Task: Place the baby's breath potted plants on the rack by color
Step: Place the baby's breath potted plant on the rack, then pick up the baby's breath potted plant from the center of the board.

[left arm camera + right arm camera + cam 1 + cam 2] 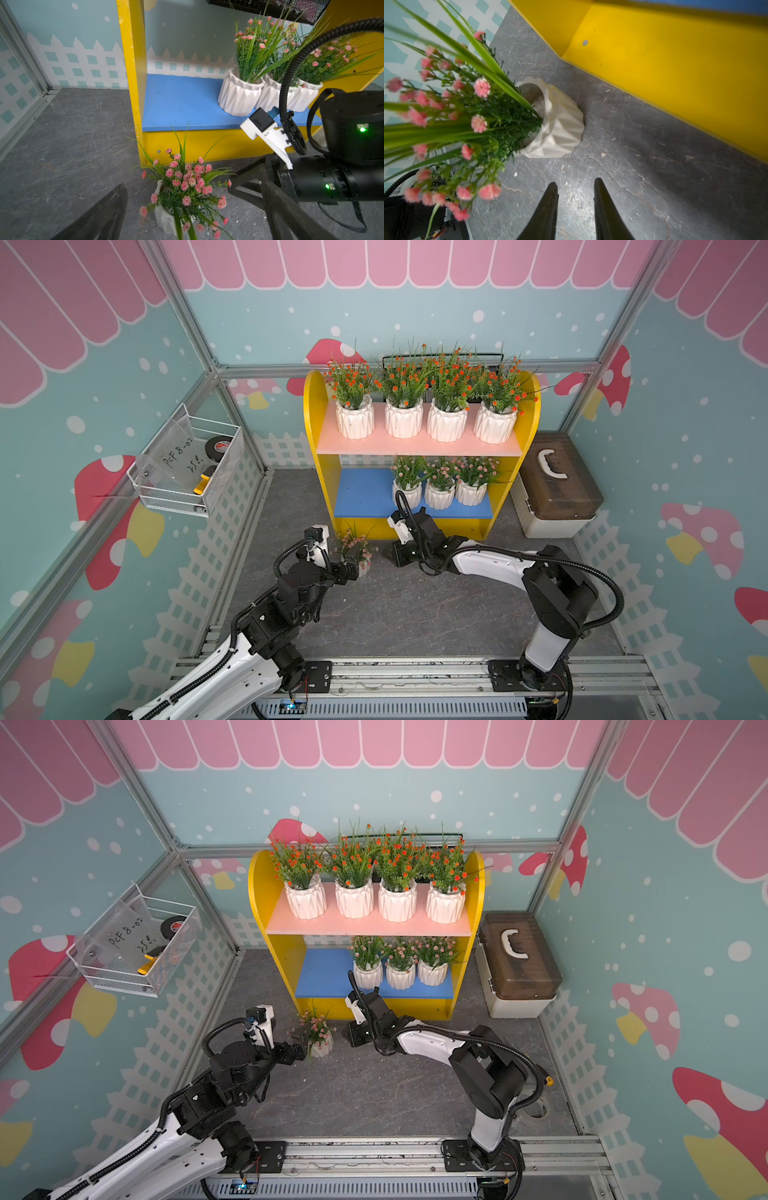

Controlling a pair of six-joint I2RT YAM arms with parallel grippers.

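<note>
Centrally, the rack [312, 427] is standing against the back wall. Its pink shelf [415, 444] is carrying four orange-red baby's breath potted plants [404, 419] in a row, and its blue shelf [361, 494] is carrying three pale pink plants [439, 494] crowded toward the right end. A fourth pale pink plant [560, 126] is standing upright on the grey floor [395, 614], just in front of the rack's left front corner. The left gripper [193, 187] is reaching toward this plant with its claw fully released, the fingers [108, 212] spreading wide well above the pot, near the top of the flowers; no contact is showing. The right gripper [576, 181] is hovering low over the floor beside the same pot, its claw narrowly parted and grasping nothing. A brown-lidded box [557, 485] is sitting to the right of the rack.
</note>
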